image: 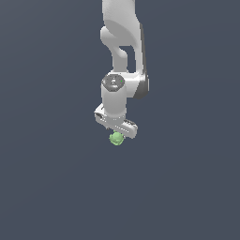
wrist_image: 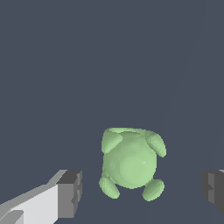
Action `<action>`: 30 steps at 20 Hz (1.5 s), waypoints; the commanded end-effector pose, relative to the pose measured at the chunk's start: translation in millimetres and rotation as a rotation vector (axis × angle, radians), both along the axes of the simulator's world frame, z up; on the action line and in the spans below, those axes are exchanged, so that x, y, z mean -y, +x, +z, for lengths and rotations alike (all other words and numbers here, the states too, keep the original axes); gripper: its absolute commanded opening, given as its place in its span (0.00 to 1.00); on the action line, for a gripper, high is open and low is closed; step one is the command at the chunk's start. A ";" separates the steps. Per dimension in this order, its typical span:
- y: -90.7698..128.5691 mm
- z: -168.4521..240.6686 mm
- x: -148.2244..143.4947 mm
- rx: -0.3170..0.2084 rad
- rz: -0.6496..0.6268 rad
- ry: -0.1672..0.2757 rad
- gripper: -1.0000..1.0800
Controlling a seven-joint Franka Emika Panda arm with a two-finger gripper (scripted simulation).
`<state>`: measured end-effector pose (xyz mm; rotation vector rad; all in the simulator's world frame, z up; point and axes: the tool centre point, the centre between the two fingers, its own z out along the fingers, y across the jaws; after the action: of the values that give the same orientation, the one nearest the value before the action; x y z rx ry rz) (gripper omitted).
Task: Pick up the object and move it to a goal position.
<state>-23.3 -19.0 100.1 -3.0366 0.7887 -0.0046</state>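
Observation:
The object is a pale green, roundish, lumpy ball with small knobs at its corners. In the wrist view it lies between my two fingers, with a clear gap on each side. My gripper is open around it and does not touch it. In the exterior view the white arm points straight down and the ball shows just below the gripper, partly hidden by the hand.
A plain dark grey-blue surface fills both views. No other objects or edges show.

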 end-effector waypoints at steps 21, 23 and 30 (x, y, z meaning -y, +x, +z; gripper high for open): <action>-7.1 -50.7 -3.2 -0.004 -0.059 -0.003 0.96; -6.9 -56.5 -3.5 -0.004 -0.059 -0.003 0.96; -6.2 -60.6 -3.3 -0.004 -0.059 -0.003 0.00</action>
<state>-29.3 -15.8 40.3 -3.0158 0.8800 -0.0008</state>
